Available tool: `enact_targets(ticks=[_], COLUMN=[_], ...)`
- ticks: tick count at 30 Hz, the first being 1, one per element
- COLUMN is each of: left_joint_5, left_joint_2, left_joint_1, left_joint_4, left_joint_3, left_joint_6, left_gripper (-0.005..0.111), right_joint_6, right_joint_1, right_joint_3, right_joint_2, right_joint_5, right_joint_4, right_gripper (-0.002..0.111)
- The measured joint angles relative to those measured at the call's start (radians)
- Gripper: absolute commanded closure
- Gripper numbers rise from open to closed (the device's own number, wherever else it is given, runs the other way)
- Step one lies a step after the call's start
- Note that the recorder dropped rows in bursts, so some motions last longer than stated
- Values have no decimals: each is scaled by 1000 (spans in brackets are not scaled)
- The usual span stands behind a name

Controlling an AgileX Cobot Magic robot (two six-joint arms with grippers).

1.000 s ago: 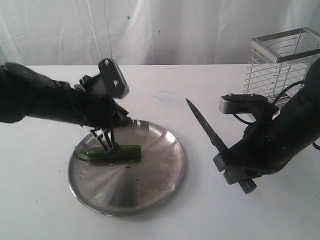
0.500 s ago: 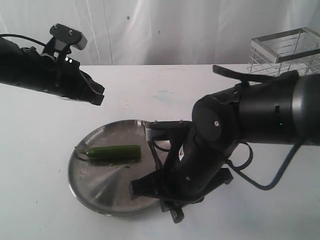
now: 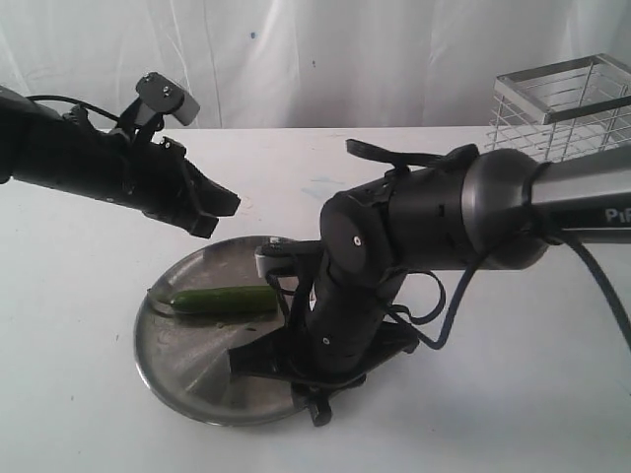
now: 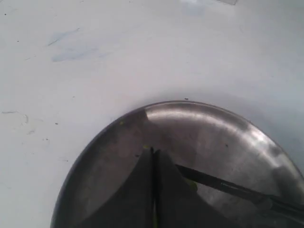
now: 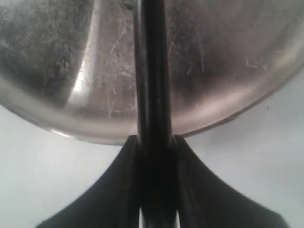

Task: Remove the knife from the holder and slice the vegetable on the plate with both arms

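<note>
The green vegetable (image 3: 222,299) lies on the left half of the steel plate (image 3: 173,370). My right gripper (image 3: 304,382) hangs low over the plate's near right rim, shut on the knife's black handle (image 5: 153,156). The dark knife (image 5: 151,71) reaches in over the plate; its blade (image 4: 223,186) shows in the left wrist view too. My left gripper (image 3: 225,205) is shut on nothing and hovers above the plate's far left edge, apart from the vegetable. In the left wrist view its fingertips (image 4: 152,152) hide most of the vegetable. The wire holder (image 3: 562,108) stands at the far right.
The bulky right arm (image 3: 424,236) with loose cables covers the plate's right half and the table beyond it. A white curtain hangs behind the table. Faint blue marks (image 4: 71,47) are on the white tabletop.
The left gripper let go of the vegetable, rose, then came back right and lower. The right arm swung left from beside the plate and brought the knife over it.
</note>
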Motion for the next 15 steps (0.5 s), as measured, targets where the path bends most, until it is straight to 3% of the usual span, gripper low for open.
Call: enact_targets(ticks=[4,10,15], left_joint_5=[7,151,123], left_joint_2=[40,145,171], left_joint_1=[0,0,0], left_joint_4=[-133,-371,-431], left_joint_3=[0,0,0], left_joint_6=[96,317,340], left_gripper=[107,107,107], right_joint_6=[52,14,-22], right_joint_1=[0,0,0], right_joint_3=[-2,-4,-11], right_joint_2=[16,16,17], right_joint_5=[-27,-3,24], right_joint_4=[0,61,92], right_gripper=[108,108,108])
